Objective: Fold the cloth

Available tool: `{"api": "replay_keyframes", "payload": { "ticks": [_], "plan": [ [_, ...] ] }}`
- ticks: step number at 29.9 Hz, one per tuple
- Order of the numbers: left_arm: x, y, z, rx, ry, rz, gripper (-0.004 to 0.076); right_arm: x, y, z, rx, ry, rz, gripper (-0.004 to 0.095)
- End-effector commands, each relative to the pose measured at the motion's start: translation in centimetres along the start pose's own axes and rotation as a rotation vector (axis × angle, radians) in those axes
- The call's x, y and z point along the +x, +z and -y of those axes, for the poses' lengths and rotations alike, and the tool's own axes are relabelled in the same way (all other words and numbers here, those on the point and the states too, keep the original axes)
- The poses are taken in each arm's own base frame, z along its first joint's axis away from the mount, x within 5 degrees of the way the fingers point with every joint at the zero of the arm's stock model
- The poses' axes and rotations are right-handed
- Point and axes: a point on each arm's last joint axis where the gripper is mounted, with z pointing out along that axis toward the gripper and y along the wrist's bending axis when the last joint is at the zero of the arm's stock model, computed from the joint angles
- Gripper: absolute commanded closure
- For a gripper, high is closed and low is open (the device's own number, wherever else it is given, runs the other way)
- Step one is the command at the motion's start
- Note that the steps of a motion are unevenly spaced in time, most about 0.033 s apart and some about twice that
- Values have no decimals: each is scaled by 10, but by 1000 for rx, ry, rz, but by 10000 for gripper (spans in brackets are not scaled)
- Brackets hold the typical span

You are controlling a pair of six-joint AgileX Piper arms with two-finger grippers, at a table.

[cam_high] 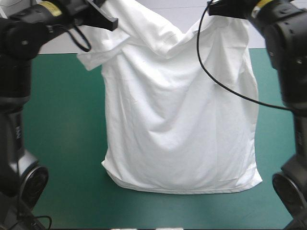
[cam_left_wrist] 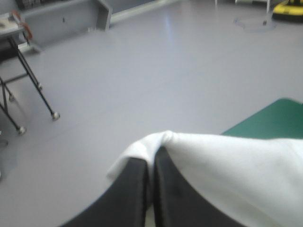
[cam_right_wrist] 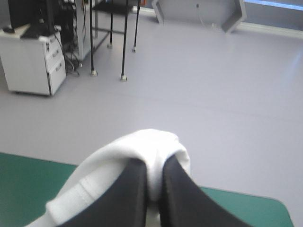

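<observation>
The white T-shirt point(cam_high: 177, 120) hangs lifted by its top corners, with its lower hem resting on the teal-green cover point(cam_high: 62, 143) near the front edge. One sleeve point(cam_high: 98, 57) droops on the left. High at the far left, my left gripper point(cam_high: 112, 21) is shut on the T-shirt's upper corner; the cloth point(cam_left_wrist: 222, 165) drapes over its black fingers point(cam_left_wrist: 135, 194). My right gripper point(cam_high: 216, 7), high at the far right, is likewise shut on the other corner, and a white fold point(cam_right_wrist: 142, 151) wraps its fingertips point(cam_right_wrist: 177, 189).
The teal-green cover lies bare on both sides of the hanging shirt. Beyond the table's far edge point(cam_left_wrist: 265, 123) is open grey floor.
</observation>
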Motion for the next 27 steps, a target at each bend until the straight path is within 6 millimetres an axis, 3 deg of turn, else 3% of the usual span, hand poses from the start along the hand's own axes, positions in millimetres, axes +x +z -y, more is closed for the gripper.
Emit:
{"api": "replay_keyframes", "payload": {
  "ticks": [1, 6, 11, 19, 24, 27],
  "plan": [
    [13, 36, -7, -76, -4, 0, 733, 13, 39, 14, 37, 30, -20, 927],
    [77, 117, -23, -127, -36, -175, 733, 91, 142, 29, 4, 120, -322, 927],
    [143, 178, -34, -142, -117, -291, 733, 154, 203, 31, -77, 143, -481, 927],
    [210, 229, -48, -176, -209, -325, 733, 207, 251, 38, -64, 183, -525, 927],
    [243, 249, -51, -154, -271, -341, 733, 223, 263, 43, -71, 220, -538, 926],
    [253, 255, -51, -153, -280, -341, 732, 231, 265, 45, -70, 226, -576, 890]
  ]
}}
